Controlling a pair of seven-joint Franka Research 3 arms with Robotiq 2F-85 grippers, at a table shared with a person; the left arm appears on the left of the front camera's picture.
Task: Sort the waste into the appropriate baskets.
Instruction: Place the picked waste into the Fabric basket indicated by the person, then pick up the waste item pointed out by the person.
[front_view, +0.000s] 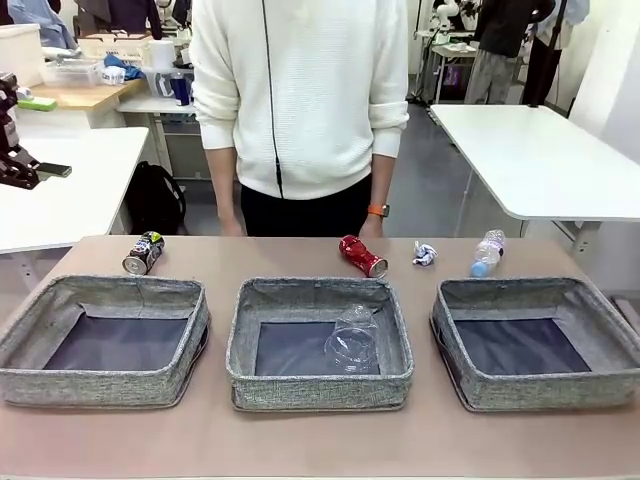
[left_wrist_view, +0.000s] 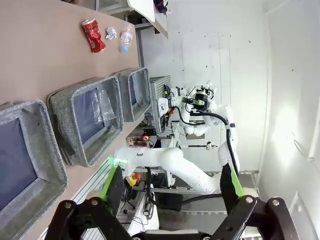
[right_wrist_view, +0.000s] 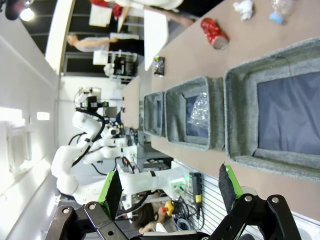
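Note:
Three grey woven baskets stand in a row: left, middle, right. A clear plastic cup lies in the middle basket. Behind the baskets lie a dark printed can, a crushed red can, a crumpled white paper wad and a small clear bottle. My left gripper is open off the table's end, with nothing between its fingers. My right gripper is open too, off the table's other end. The red can and cup show in the wrist views.
A person in a white sweater stands at the far edge, one hand down near the red can. White tables stand behind. The strip of table in front of the baskets is bare.

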